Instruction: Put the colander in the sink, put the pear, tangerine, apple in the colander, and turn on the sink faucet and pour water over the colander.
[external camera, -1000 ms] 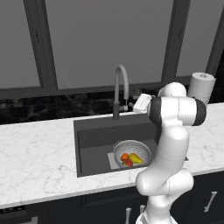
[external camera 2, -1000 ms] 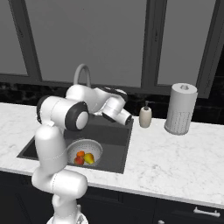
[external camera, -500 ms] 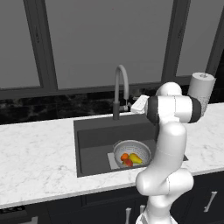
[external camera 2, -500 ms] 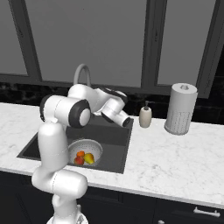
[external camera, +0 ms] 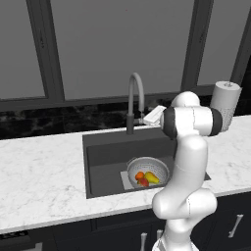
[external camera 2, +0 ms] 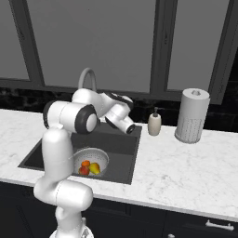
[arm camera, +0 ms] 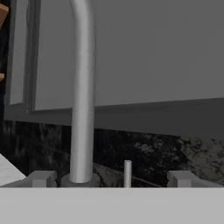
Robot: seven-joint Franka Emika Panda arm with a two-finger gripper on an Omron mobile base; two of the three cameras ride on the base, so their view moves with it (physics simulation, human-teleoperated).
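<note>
One colander (external camera: 147, 170) is seen in the sink (external camera: 105, 162), holding one pear (external camera: 151, 177), one tangerine (external camera: 139, 175) and one apple (external camera: 143, 182). The hand (arm camera: 111, 178) is held wide open and empty, level with the base of the single sink faucet (arm camera: 82, 92), fingertips (arm camera: 42, 178) pointed at it.

Matt grey metal sink faucet (external camera: 133, 100), perforated shiny metal colander (external camera: 148, 166), veined white marble counter (external camera: 44, 176).

Sink faucet (arm camera: 82, 87) spout cut off by top edge; sink (external camera: 105, 166) front right behind arm.
</note>
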